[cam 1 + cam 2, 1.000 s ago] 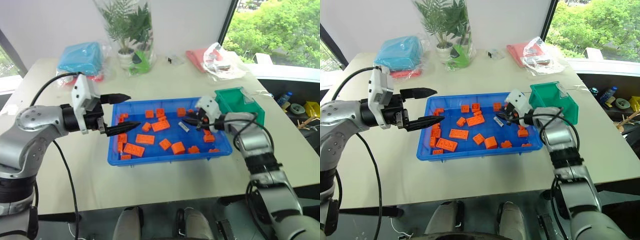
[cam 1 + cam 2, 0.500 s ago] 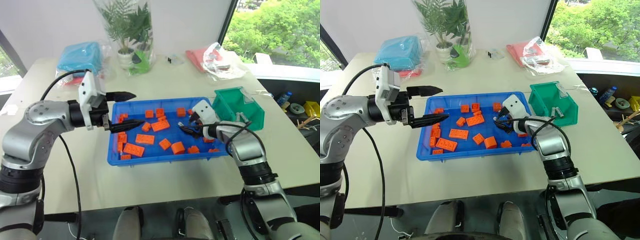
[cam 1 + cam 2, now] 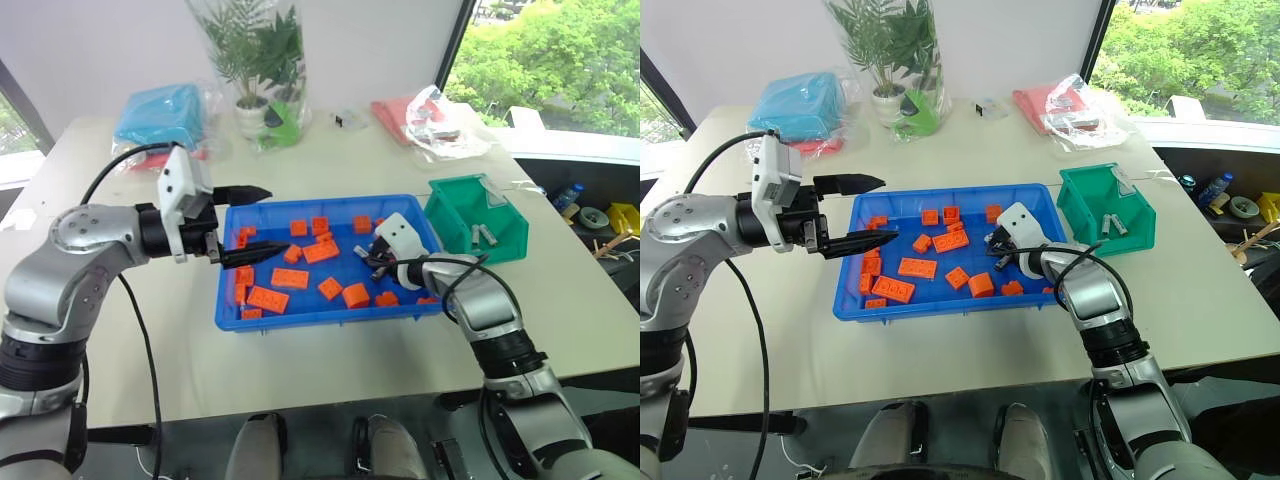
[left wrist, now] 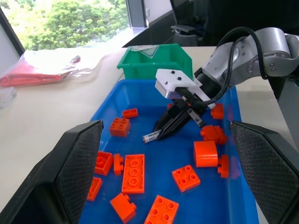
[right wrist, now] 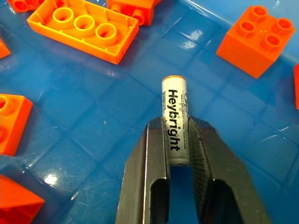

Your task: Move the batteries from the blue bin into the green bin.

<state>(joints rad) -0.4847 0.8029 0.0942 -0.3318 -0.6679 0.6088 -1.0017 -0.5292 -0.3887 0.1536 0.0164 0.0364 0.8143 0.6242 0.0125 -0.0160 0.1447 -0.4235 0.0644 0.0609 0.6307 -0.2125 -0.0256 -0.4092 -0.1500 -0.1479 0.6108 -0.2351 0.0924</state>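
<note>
The right tool (image 5: 177, 154) is pinched on a battery (image 5: 174, 119) down in the blue bin (image 3: 300, 312), among orange blocks (image 3: 290, 278); the cell is caught lengthwise between the two fingers, roughly half of it sticking out past the tips. It appears still low against the bin floor, not yet lifted. The left tool (image 3: 245, 222) is spread wide and held over the bin's left edge, apart from everything. The green bin (image 3: 478, 232) sits on the tabletop (image 3: 180, 350) just beside the blue bin's far right corner, with two batteries already seen inside. For a clean step, the lift is best kept straight up so the rim and nearby blocks are cleared, grip pressure is held since the hold is near one end, and release is made low over the green bin's opening.
</note>
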